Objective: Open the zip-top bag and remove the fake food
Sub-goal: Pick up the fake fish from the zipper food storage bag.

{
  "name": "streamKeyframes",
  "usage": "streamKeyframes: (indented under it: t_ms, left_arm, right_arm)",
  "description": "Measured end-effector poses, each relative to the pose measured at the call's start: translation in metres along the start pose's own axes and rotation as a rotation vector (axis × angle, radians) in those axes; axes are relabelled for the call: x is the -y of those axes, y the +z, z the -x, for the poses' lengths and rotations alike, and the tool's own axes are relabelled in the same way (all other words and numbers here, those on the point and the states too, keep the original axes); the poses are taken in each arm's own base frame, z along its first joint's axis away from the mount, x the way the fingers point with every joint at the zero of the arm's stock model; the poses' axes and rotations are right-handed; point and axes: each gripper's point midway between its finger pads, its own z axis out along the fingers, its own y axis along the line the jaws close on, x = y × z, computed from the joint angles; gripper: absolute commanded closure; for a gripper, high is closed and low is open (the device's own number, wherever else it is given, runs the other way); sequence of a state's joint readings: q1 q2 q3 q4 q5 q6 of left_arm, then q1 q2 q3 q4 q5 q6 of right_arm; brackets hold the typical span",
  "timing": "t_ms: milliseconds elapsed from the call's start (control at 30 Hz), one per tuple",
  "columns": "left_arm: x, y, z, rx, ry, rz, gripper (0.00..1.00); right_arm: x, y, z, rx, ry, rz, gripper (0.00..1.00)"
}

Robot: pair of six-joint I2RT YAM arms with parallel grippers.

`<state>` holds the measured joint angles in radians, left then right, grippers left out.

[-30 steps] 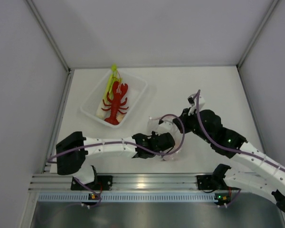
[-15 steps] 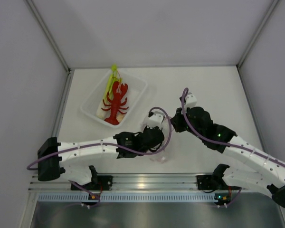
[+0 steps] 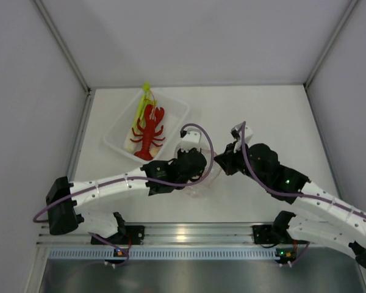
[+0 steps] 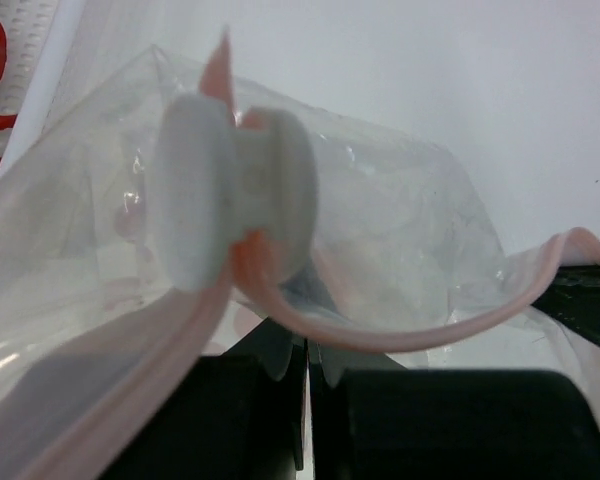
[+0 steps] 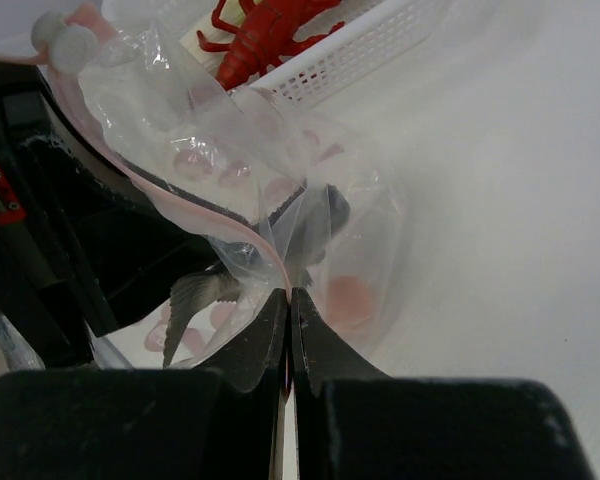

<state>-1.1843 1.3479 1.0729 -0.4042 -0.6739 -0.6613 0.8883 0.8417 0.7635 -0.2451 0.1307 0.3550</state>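
The zip-top bag hangs from my right gripper. My left gripper is shut inside its mouth, past the pink zip strip and the white slider. My right gripper is shut on the strip. The mouth of the bag gapes open. Inside the bag are the grey fish and the pinkish-beige round piece. The red lobster and the green-and-white leek lie in the clear tray.
The tray stands at the back left of the table, close to my left arm's wrist. White walls close the table on three sides. The metal rail with both arm bases runs along the near edge.
Both grippers have moved left and toward the tray with the bag held in the right one. The left arm has swung further out, and the two grippers have come closer together.
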Motion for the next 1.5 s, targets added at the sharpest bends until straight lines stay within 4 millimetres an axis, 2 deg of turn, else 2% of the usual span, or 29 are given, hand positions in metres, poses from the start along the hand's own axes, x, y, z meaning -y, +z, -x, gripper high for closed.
streamKeyframes:
  t_ms: [133, 433, 800, 1133, 1367, 1500]
  left_arm:
    - [0.006, -0.005, 0.005, -0.004, -0.021, -0.035, 1.0]
    - [0.022, -0.025, 0.013, -0.033, -0.093, -0.161, 1.0]
    - [0.025, -0.029, 0.015, -0.037, -0.131, -0.178, 1.0]
    - [0.016, -0.03, 0.035, 0.037, -0.179, -0.12, 1.0]
    - [0.008, -0.028, 0.052, 0.114, -0.261, -0.057, 1.0]
    - [0.008, -0.026, 0.058, 0.144, -0.302, -0.054, 1.0]
  right_arm:
    - [-0.001, 0.002, -0.004, -0.011, -0.018, -0.004, 1.0]
    - [0.013, 0.014, -0.012, -0.037, -0.038, -0.085, 1.0]
    - [0.018, 0.023, -0.013, -0.054, -0.084, -0.121, 1.0]
    - [0.007, 0.024, -0.008, -0.031, -0.091, -0.058, 1.0]
    - [-0.006, 0.013, 0.001, 0.003, -0.088, 0.002, 1.0]
    - [-0.015, 0.012, -0.004, -0.007, -0.104, 0.015, 1.0]
